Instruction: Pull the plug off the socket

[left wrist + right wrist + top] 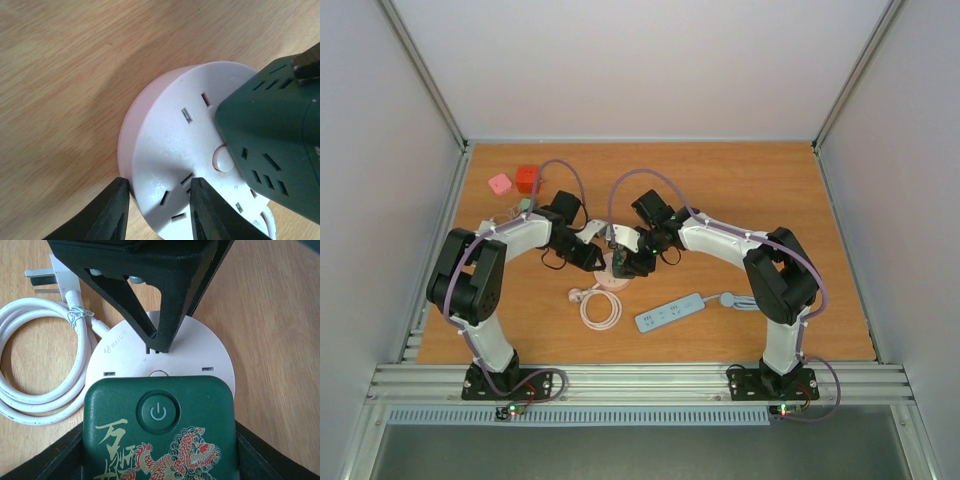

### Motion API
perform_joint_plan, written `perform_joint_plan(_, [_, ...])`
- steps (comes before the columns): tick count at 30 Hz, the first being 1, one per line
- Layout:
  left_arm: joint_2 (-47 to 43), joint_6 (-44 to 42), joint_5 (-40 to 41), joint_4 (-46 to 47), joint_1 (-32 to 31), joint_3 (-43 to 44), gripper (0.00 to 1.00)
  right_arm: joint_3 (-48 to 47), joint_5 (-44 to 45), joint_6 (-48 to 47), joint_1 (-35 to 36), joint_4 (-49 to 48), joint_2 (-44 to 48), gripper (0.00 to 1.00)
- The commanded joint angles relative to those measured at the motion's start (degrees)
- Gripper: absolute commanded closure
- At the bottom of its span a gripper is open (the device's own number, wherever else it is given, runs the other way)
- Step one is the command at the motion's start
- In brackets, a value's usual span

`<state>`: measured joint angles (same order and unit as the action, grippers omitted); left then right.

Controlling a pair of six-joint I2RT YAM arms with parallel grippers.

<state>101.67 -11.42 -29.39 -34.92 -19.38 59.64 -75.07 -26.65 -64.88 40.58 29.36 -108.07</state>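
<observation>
A: While the green plug (125, 405) sits in the round socket (200, 355) mid-worktop (740, 200), the right pincer (159, 430) clamps its sides.
B: Left pincer (159, 190) is closing on the socket's rim. Coiled white cable (30, 405) touches it; blue power strip (670, 313) near.
A: Plug's pins hidden, right fingertips cut off.
</observation>
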Motion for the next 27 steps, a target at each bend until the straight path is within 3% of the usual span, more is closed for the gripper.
perform_joint_plan(1, [3.5, -1.9, 11.9, 1.7, -0.6, -1.6, 0.65, -2.1, -5.2, 2.7, 0.4, -1.0, 0.9, 0.90])
perform_joint_plan(17, [6.1, -1.6, 15.1, 0.4, -0.6, -0.6, 0.67, 8.7, -0.4, -4.6, 2.1, -10.7, 8.1, 0.93])
perform_joint_plan(27, [6.3, -1.7, 16.0, 0.4, -0.6, -0.7, 0.68, 0.5, -4.9, 3.9, -0.2, -4.8, 4.0, 0.94])
